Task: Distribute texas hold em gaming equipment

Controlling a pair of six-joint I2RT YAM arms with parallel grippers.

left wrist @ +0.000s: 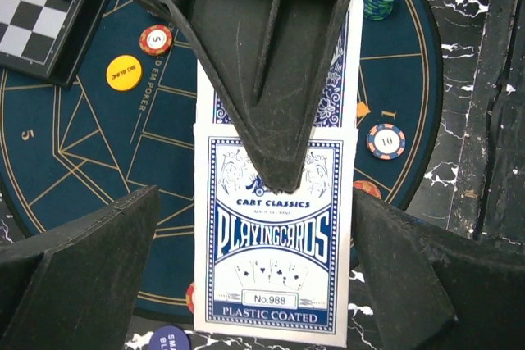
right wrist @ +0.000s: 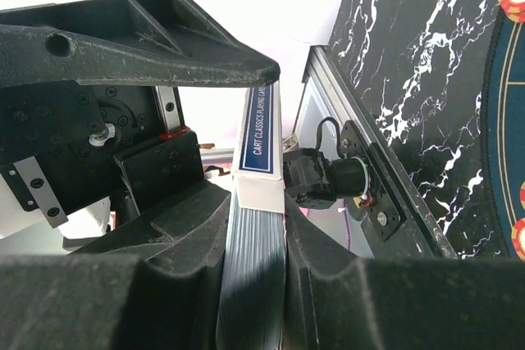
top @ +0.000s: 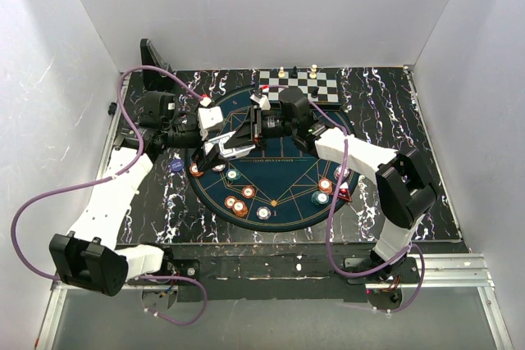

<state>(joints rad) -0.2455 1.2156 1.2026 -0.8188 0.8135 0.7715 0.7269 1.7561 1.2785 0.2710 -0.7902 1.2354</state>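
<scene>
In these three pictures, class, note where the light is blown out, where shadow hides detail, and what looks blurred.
Right wrist: background behind the card box blown out white, near fingers dark and soft. Left wrist: box print sharp, fingers blurred in shadow. Top external: evenly lit, chips small.

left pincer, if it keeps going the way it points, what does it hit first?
Likely the card box: it sits dead centre between the open left pincer's fingers, held by the right pincer. Depth is unclear, so it may already be between the fingers.
</scene>
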